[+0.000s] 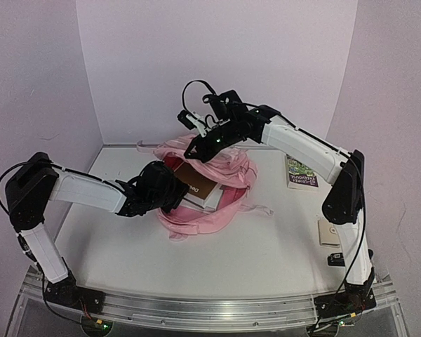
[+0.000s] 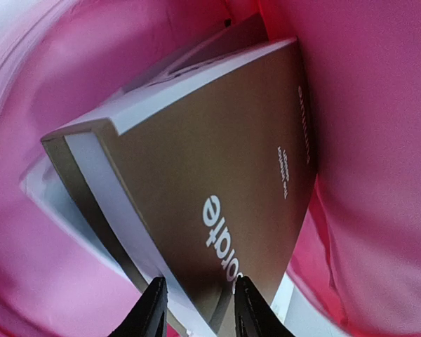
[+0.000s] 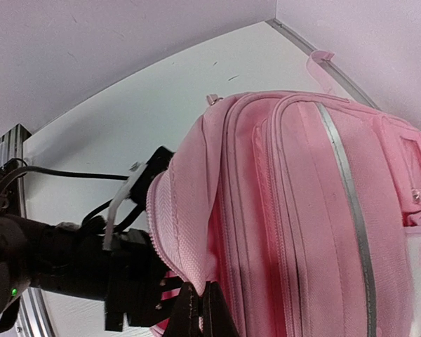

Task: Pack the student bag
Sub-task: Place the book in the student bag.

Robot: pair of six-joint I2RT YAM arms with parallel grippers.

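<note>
Closest to your left wrist lens are the two black fingertips (image 2: pixel 154 309) of the left hand (image 2: pixel 198 309). They stand narrowly apart with the near corner of a brown book (image 2: pixel 217 182) between them, and you cannot tell from here whether they actually pinch it. That book lies tilted in the mouth of the student bag (image 1: pixel 196 219), with pink lining on both sides and something white beneath it. The bag lies in the middle of the worktop (image 1: pixel 266 253); seen from above, your left arm reaches it from 9 o'clock and the right from 2 o'clock. Your right hand (image 3: pixel 200 316) is closed tight on the edge of the bag's top flap, holding the opening up. The step in hand looks like loading the book. Next you will likely need to slide it deeper toward the bag's far end while the flap is held high, then release it. Another book (image 1: pixel 301 172) waits at the bag's 3 o'clock, well apart.
</note>
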